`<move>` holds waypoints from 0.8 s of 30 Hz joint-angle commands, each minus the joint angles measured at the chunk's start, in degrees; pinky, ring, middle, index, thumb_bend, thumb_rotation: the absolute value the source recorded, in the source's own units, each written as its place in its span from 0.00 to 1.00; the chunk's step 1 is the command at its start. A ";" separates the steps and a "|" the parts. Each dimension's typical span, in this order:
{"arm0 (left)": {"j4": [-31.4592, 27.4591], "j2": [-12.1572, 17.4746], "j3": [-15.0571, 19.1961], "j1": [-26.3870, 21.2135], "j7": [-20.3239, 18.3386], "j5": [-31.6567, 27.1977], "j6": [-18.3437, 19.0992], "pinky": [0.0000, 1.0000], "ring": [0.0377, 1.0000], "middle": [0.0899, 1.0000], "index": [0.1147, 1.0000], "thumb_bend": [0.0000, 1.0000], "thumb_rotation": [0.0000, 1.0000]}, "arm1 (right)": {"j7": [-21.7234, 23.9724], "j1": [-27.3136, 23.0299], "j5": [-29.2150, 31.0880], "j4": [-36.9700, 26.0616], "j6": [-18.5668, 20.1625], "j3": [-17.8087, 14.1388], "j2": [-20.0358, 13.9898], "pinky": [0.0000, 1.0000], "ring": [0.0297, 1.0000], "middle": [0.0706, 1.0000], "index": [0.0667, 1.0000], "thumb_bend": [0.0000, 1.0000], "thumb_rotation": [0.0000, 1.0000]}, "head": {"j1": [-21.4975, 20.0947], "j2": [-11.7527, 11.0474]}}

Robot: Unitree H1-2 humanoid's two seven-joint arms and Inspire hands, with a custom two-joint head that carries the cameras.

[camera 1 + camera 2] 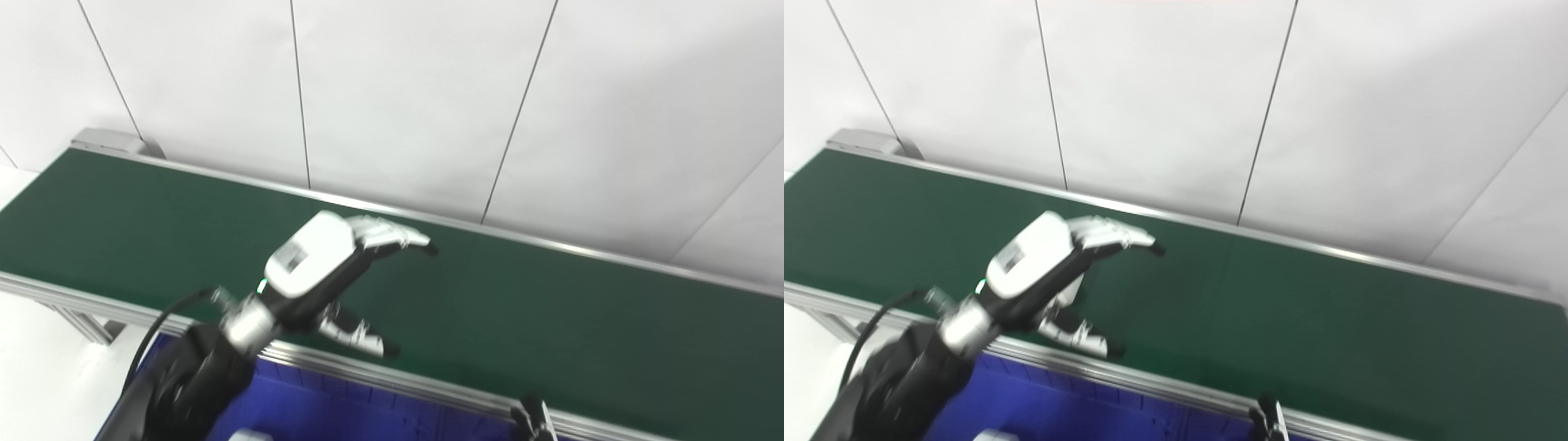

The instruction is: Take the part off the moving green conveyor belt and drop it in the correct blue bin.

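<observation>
**Left hand open over the belt; part only partly in view**

I see the left hand reaching out over the green conveyor belt, near the belt's near edge. Its fingers are stretched forward and spread well apart from the thumb, which points along the near rail. The hand holds nothing; bare belt shows between fingers and thumb.

Of the right hand I see only a dark tip at the bottom edge, just at the near rail. I cannot tell whether it is open or closed.

Only a pale bit of the part is visible, beneath the left hand in the right eye view. I judge the rest lies hidden under the left hand.

A blue bin sits below the near rail, beneath the left arm. A pale object shows at its bottom edge, too cropped to identify.

Handling: with only a bit of the part seen, I cannot judge its weight, stiffness or surface, nor a grasp point. I would hold the open, ready posture and close across the part's narrower width once more of it appears.
</observation>
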 commanded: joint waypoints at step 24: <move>25.75 4.33 -6.09 -11.22 -2.23 7.12 1.57 0.75 0.80 0.80 0.77 0.98 0.21 | 0.41 2.80 -0.29 -6.21 2.36 0.58 0.84 0.92 0.93 0.95 1.00 0.78 0.97 | -0.92 2.55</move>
